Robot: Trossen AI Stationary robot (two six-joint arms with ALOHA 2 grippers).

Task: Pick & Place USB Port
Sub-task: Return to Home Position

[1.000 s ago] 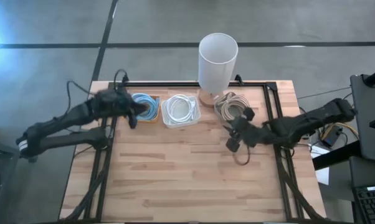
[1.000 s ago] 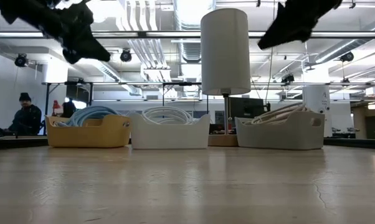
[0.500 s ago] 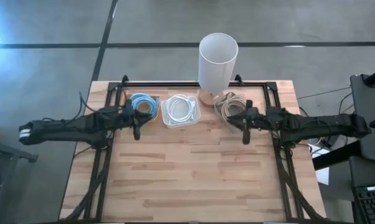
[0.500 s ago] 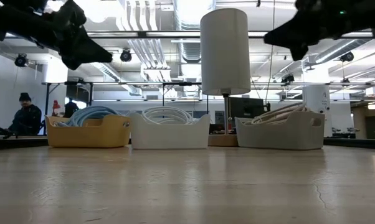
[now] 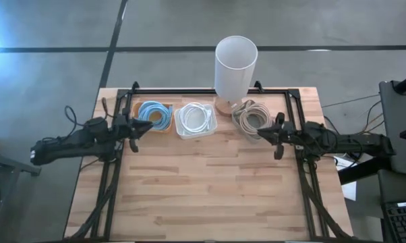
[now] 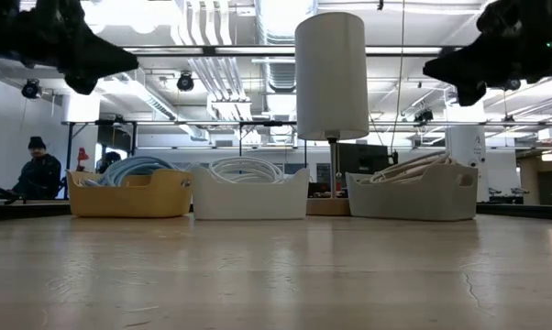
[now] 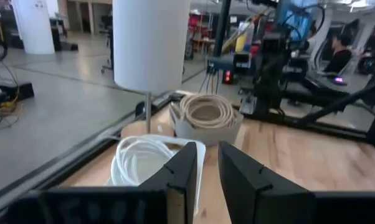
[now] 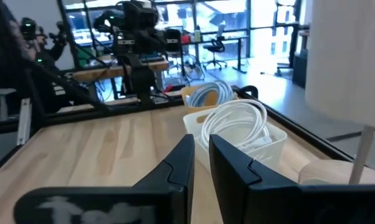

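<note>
Three small bins stand in a row at the table's far edge: a yellow one with a blue cable coil point(image 5: 154, 115), a white one with a white cable coil point(image 5: 196, 119) and a grey one with a beige cable coil point(image 5: 250, 116). No single USB part stands out. My left gripper point(image 5: 141, 127) hovers beside the yellow bin, on its left and near side, shut and empty point(image 7: 207, 168). My right gripper point(image 5: 274, 135) hovers just right of the grey bin, shut and empty point(image 8: 202, 158). Both float well above the tabletop point(image 6: 120, 66) point(image 6: 436, 69).
A tall white lamp point(image 5: 235, 66) stands on a wooden foot behind the white and grey bins. The near wooden tabletop point(image 5: 203, 189) is bare. A black frame rail point(image 5: 297, 108) borders the table. A person point(image 6: 39, 170) sits in the room far behind.
Both arms have drawn back outward. My left gripper moved from over the yellow bin toward the table's left edge. My right gripper levelled out in front of the grey bin and pulled back toward the right edge. The bins and cables kept still.
</note>
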